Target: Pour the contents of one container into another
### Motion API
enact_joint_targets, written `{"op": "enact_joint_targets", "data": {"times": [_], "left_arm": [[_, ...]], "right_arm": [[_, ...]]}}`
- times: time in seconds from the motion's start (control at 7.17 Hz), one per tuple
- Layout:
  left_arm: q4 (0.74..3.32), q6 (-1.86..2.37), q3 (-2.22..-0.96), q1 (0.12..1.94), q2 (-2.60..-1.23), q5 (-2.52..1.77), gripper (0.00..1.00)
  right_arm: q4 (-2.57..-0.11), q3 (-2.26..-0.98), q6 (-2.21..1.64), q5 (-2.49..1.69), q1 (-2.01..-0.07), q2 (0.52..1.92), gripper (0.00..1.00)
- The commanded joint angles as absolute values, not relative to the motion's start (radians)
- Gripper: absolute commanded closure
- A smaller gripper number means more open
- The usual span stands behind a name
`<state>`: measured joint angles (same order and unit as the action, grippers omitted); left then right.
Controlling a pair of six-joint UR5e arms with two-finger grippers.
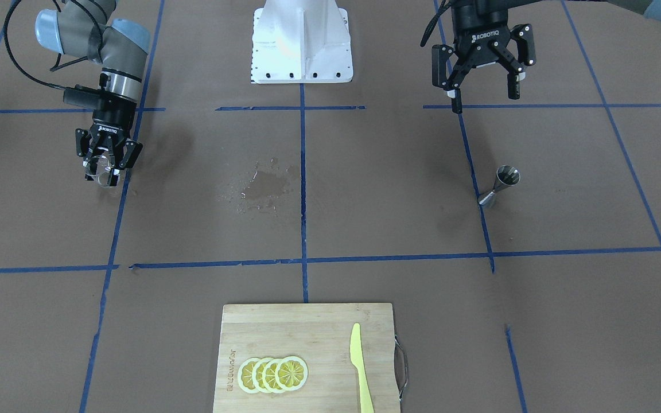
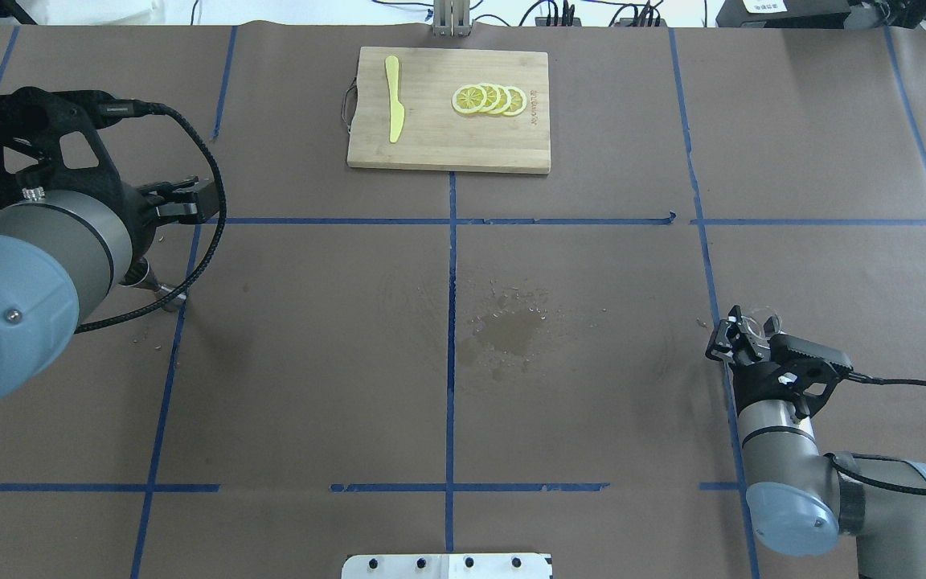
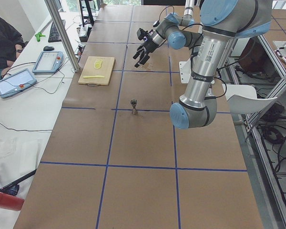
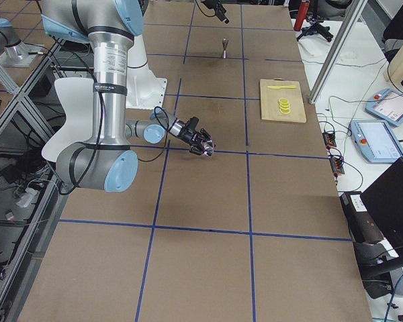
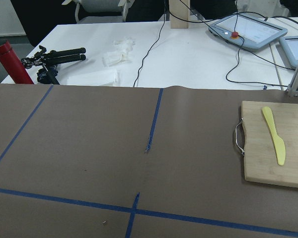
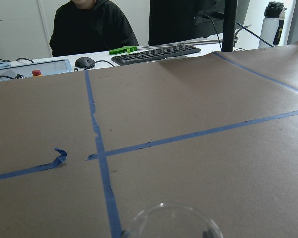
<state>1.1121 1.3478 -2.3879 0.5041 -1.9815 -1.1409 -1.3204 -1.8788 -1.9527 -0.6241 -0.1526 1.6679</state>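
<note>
A small steel jigger (image 1: 501, 184) stands upright on the brown paper and is also visible in the exterior left view (image 3: 134, 107). My left gripper (image 1: 484, 98) hangs open well above the table, behind the jigger and apart from it, with nothing between its fingers. In the overhead view my left arm covers a small part of the jigger (image 2: 159, 293). My right gripper (image 1: 102, 171) is low over the table at the other side, shut on a clear glass (image 1: 98, 166). The glass rim (image 6: 171, 220) shows at the bottom of the right wrist view.
A wet patch (image 1: 261, 186) darkens the paper near the table's middle. At the operators' edge, a wooden cutting board (image 1: 307, 327) carries lemon slices (image 1: 273, 374) and a yellow knife (image 1: 359, 367). The robot's white base (image 1: 302, 43) is opposite.
</note>
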Motion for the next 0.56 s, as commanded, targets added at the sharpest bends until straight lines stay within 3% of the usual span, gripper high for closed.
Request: {"op": "enact_joint_targets", "data": {"times": [0.0,0.28,0.42], "left_arm": [[1.112,1.342,-2.387,0.508,-1.980,-1.141,0.00],[1.112,1.342,-2.387,0.511,-1.980,-1.141,0.00],[1.112,1.341,-2.388,0.517,-1.980,-1.143,0.00]], "right_arm": [[-1.319,-1.873,-1.951,-0.623,-0.141,1.664,1.00],[-1.321,-1.859,-1.944,-0.621,-0.124,1.664,0.78],[-1.321,-1.856,-1.942,-0.617,-0.124,1.664,0.52]]}}
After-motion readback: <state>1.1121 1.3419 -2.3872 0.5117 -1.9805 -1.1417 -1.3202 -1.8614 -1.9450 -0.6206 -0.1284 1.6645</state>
